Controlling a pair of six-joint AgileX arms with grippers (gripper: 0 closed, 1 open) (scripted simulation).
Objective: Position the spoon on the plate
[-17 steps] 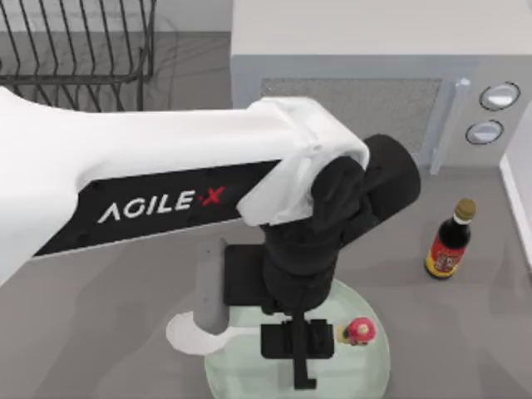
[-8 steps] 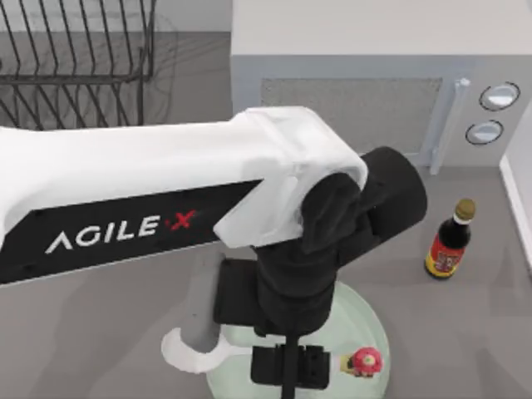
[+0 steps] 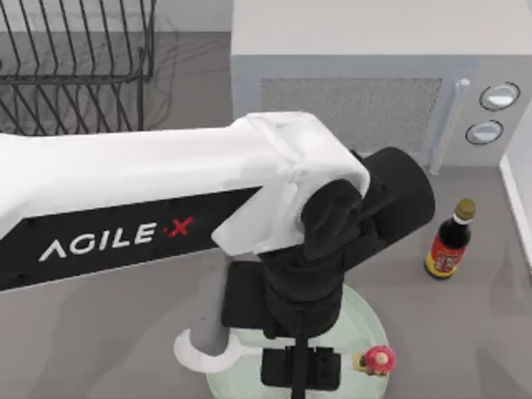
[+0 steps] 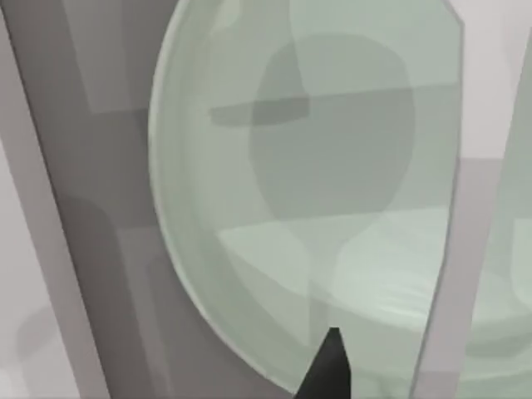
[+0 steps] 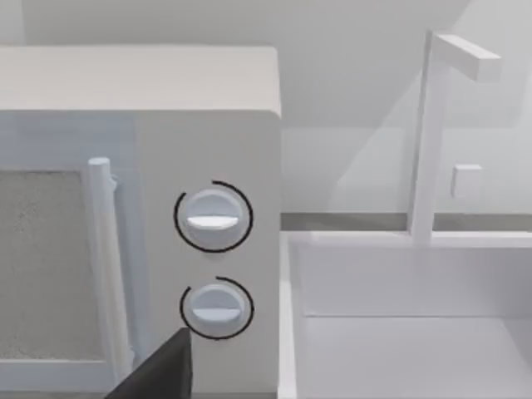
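Grey tabletop holds the plate (image 3: 366,324); left gripper (image 3: 299,370) hovers above it, its grasp and the spoon's placement impossible to tell.

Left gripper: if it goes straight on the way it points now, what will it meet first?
Most likely the plate. The left gripper points down over it, and the left wrist view looks onto its pale-green surface just ahead. How far off it is, I cannot tell.
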